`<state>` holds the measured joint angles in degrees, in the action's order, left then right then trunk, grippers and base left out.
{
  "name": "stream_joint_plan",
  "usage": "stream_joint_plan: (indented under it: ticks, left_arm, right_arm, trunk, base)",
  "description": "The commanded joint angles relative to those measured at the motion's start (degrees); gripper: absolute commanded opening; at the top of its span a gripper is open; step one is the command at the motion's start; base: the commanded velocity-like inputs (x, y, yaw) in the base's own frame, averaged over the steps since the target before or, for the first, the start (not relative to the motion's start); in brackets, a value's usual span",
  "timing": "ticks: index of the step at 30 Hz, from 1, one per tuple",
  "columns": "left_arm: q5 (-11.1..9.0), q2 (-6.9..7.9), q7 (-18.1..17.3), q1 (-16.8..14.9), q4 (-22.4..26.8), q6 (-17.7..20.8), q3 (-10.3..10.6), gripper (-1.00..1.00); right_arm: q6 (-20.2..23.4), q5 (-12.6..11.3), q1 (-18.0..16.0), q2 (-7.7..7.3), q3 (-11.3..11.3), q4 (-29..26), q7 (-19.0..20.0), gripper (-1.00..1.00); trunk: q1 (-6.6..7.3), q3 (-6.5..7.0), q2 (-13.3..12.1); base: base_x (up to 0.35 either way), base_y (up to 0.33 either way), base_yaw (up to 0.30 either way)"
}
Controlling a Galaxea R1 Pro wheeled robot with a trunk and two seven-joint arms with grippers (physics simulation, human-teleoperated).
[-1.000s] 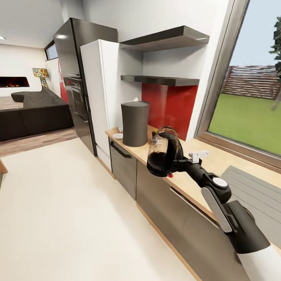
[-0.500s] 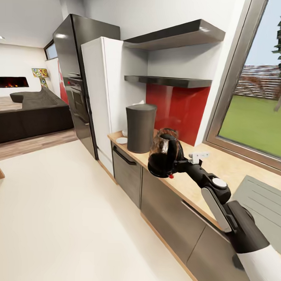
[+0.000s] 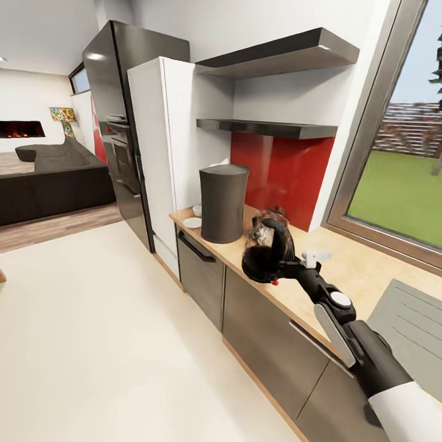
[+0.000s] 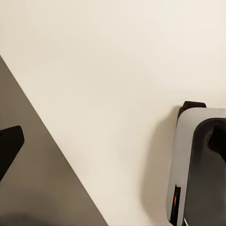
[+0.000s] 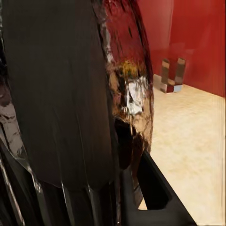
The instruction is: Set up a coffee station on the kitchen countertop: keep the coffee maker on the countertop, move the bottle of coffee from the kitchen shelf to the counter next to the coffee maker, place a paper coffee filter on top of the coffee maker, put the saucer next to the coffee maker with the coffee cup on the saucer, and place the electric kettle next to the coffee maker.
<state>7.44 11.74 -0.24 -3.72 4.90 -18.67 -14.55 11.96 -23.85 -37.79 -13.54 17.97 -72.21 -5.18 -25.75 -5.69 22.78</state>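
My right gripper (image 3: 278,266) is shut on the electric kettle (image 3: 266,247), a rounded glass body with a dark base and black lid. The kettle hangs tilted just above the front edge of the kitchen countertop (image 3: 307,294), to the right of the coffee maker (image 3: 222,203), which shows as a tall dark rounded body. Something white (image 3: 218,162) pokes up at the coffee maker's top. Left of it lie the white saucer (image 3: 191,222) and the coffee cup (image 3: 197,210). In the right wrist view the kettle's glass (image 5: 70,94) is pressed close. The left gripper (image 4: 113,141) hangs open over the pale floor.
The thin black kitchen shelf (image 3: 269,128) and a thicker dark shelf (image 3: 278,54) hang over a red backsplash (image 3: 280,172). A grey ribbed drainer (image 3: 415,323) lies at the right. A white tall cabinet (image 3: 153,148) bounds the counter's left end. A small brown-grey object (image 5: 172,74) stands by the backsplash.
The camera has closed in on the counter. My right arm has lowered and carried the kettle a little further right, nearer the countertop beside the coffee maker.
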Motion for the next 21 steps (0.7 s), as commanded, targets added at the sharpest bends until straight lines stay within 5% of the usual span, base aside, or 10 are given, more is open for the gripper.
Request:
stream_joint_plan:
  ticks: [1, 8, 21]
  left_arm:
    - [0.6, -0.03, -0.02, -0.06, -0.07, -0.26, -0.5, 1.0]
    - [0.61, 0.0, -0.02, -0.06, -0.07, -0.23, -0.48, 1.0]
    - [0.6, -0.03, -0.02, -0.06, -0.07, -0.23, -0.48, 1.0]
  right_arm:
    - [-0.33, -0.55, -0.09, -0.03, 0.23, 0.79, -0.54, -1.0]
    - [-4.37, -0.51, -0.09, 2.47, 0.23, 6.08, -5.41, -1.0]
    - [-4.84, -0.41, -0.09, 2.71, 0.23, 7.16, -6.16, -1.0]
  trunk:
    - [-0.03, -0.12, 0.14]
    - [-0.03, -0.12, 0.14]
    - [-0.03, -0.12, 0.14]
  base:
    - [0.0, 0.0, 0.0]
    - [0.153, 0.049, 0.0]
    - [0.3, 0.161, 0.0]
